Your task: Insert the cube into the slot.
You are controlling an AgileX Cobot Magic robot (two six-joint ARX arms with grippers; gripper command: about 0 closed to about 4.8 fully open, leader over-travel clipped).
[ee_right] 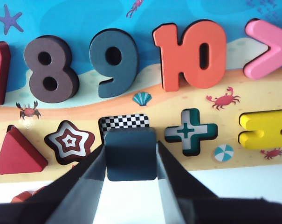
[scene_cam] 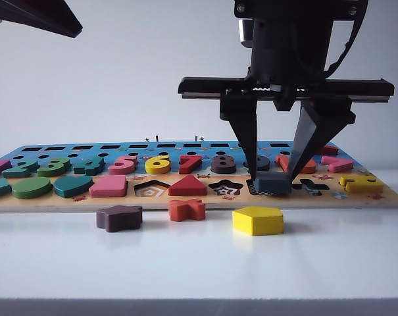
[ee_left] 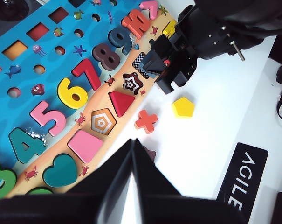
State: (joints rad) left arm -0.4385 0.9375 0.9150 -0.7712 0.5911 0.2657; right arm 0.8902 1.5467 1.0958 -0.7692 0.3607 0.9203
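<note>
Exterior view: the right gripper (scene_cam: 275,176) is reaching down at a slant over the front edge of the puzzle board (scene_cam: 47,203), its two dark fingers (scene_cam: 248,131) pinching the cube (scene_cam: 272,183) from either side. The cube is sitting low at the slot (scene_cam: 252,187), its near part overlapping the checkerboard cut-out; whether it is resting on the board or hanging just above it is hard to judge from this angle.

In the right wrist view the right gripper (ee_right: 130,156) is clamping the cube (ee_right: 130,154) between its fingers (ee_right: 92,175), and a strip of the slot (ee_right: 124,121) is showing just beyond the cube, so the cube is covering only the near part of the slot. Beside the slot, the star cut-out (ee_right: 70,141) is lying on one side and the cross cut-out (ee_right: 191,131) on the other, with the dark 9 (ee_right: 112,63) just behind the slot.

The left gripper (ee_left: 131,172) is hovering off the board, well apart from the slot, and its jaws are appearing to meet at a point with nothing between them. In front of the slot, on the white table (scene_cam: 356,257), the yellow pentagon (scene_cam: 257,220) is lying nearest, the orange cross piece (scene_cam: 187,209) farther along, and the brown star piece (scene_cam: 119,218) farthest from it.
</note>
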